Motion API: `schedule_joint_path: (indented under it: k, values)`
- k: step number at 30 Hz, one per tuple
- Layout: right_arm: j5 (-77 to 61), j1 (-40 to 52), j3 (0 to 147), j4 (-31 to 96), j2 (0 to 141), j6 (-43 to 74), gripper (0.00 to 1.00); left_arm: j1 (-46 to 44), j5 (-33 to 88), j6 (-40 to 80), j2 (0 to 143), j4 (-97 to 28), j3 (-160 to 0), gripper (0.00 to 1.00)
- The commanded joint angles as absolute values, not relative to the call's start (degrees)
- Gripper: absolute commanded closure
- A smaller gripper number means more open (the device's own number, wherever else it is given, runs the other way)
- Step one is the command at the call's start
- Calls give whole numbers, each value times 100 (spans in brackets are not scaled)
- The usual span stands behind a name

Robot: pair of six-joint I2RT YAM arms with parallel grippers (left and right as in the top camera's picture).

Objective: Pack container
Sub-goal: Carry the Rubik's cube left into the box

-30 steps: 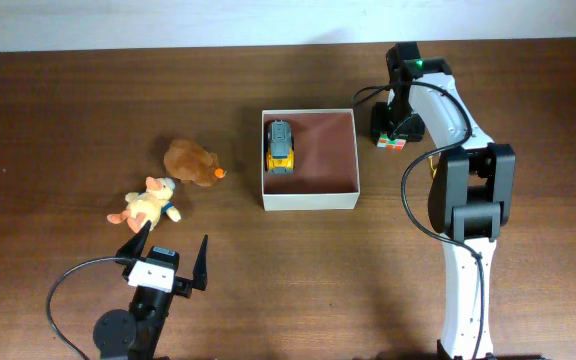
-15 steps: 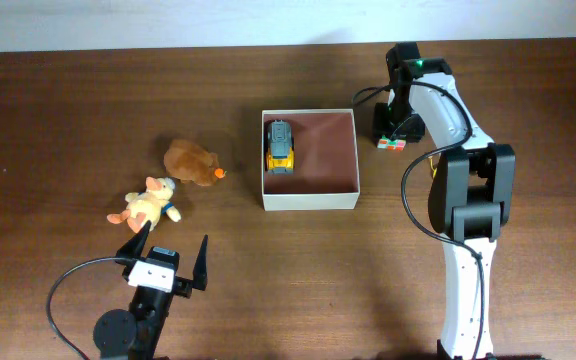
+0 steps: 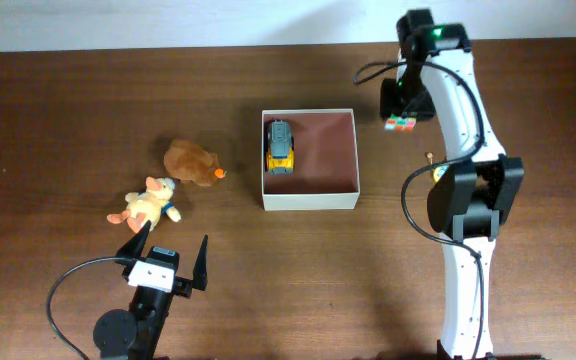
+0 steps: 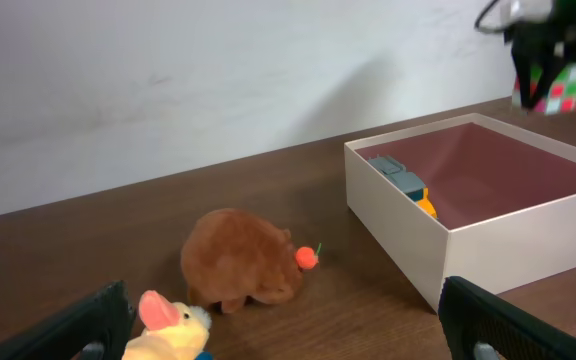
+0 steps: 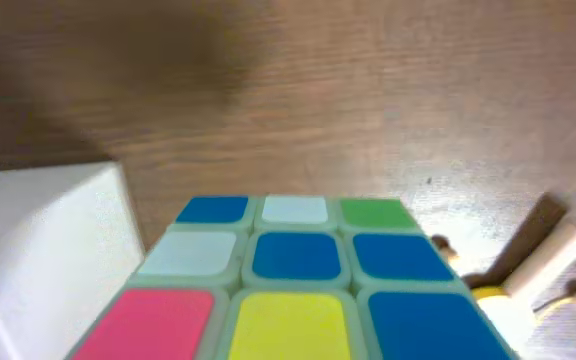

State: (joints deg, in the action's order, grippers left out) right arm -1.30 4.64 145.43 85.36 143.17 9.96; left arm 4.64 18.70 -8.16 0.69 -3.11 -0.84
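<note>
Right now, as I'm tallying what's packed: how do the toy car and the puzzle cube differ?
The toy car lies inside the container, beside one wall; the puzzle cube is outside it, held up by the right gripper past the container's far corner. The car is yellow and grey; the cube shows many colours. Both are small hard toys.

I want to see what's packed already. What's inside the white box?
One yellow and grey toy truck sits inside the container, by its left wall. The rest of the pinkish floor is bare. The floor under the truck is covered.
</note>
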Motion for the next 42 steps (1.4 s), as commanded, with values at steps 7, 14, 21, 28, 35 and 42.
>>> schedule_joint_path:
  k: [7,14,21,28,35,42]
  values:
    - [-1682,766,16042,9472,14306,172,50,493,1931,-869,30,-325,-54,1]
    - [-1695,1350,16068,9555,14309,172,50,493,1931,-869,30,-325,-54,1]
    - [-454,2032,16066,9583,14381,685,50,493,1931,-869,30,-325,-54,1]
    - [749,2401,15485,9437,14400,1540,51,493,1931,-869,30,-325,-54,1]
    - [777,2401,14479,8812,14400,1599,51,493,1931,-869,30,-325,-54,1]
    - [779,2399,13688,8106,14403,1597,51,493,1931,-869,30,-325,-54,1]
